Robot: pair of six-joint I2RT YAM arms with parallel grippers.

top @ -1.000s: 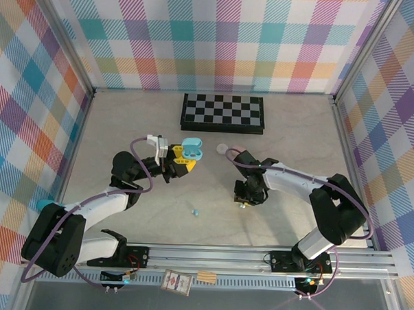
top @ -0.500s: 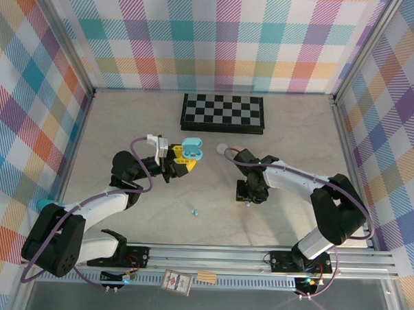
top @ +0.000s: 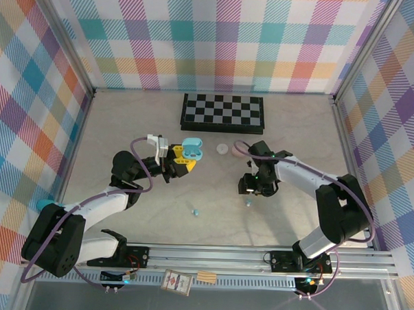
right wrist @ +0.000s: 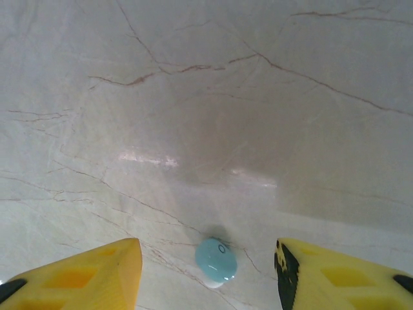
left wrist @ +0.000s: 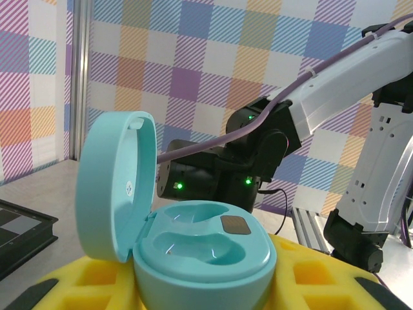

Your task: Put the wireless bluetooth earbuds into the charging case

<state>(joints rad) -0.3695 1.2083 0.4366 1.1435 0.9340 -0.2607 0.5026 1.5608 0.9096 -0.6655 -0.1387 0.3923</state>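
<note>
An open teal charging case (left wrist: 203, 248) sits between the yellow fingers (left wrist: 77, 284) of my left gripper (top: 182, 161), which is shut on it. Its lid stands up on the left and both wells are empty. From above the case (top: 191, 150) is left of centre. My right gripper (right wrist: 210, 281) is open just above the table, and a teal earbud (right wrist: 216, 261) lies loose on the marble between its yellow fingertips (right wrist: 90, 274). From above, that earbud (top: 248, 203) is just below the right gripper (top: 250, 197). A second teal earbud (top: 195, 212) lies nearer the front.
A folded chessboard (top: 222, 112) lies at the back of the table. A small pale pink round object (top: 223, 149) rests between the two grippers. Checked walls close in the left, right and back sides. The arms' rail (top: 209, 255) runs along the front.
My right gripper's jaws have spread apart and the arm has shifted slightly back and right. The teal earbud now lies free on the table. The left arm has not moved.
</note>
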